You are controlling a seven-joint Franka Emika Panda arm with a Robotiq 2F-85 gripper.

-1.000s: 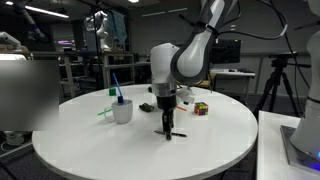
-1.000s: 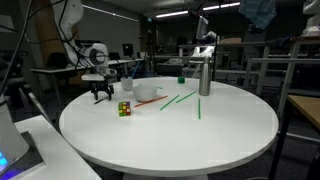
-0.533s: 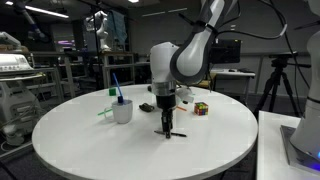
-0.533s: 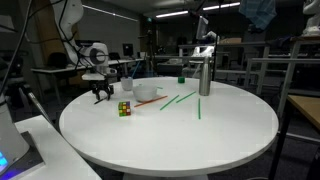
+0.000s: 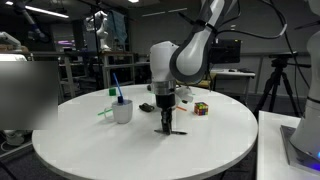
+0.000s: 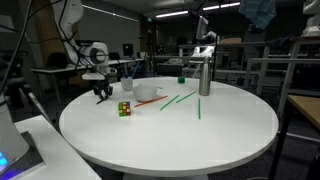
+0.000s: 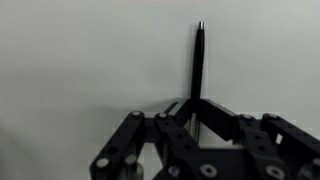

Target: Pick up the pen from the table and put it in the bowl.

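Note:
The thin black pen (image 7: 197, 55) lies on the white table (image 5: 120, 150), its tip pointing away from the wrist camera. My gripper (image 7: 193, 106) stands straight down over it, and both jaws are closing on the pen's middle. In both exterior views the gripper (image 5: 167, 129) (image 6: 102, 97) reaches the tabletop, closing on the pen. The shallow white bowl (image 6: 147, 92) sits a little way beside the gripper, toward the table's middle.
A tall white cup (image 5: 122, 110) holding a blue pen stands near the gripper. A colour cube (image 5: 201, 108) (image 6: 125, 108) lies close by. Green sticks (image 6: 178, 99) lie mid-table, and a metal cylinder (image 6: 204, 76) stands behind them.
The jaws have come most of the way together from wide open around the pen. The arm has stayed in place.

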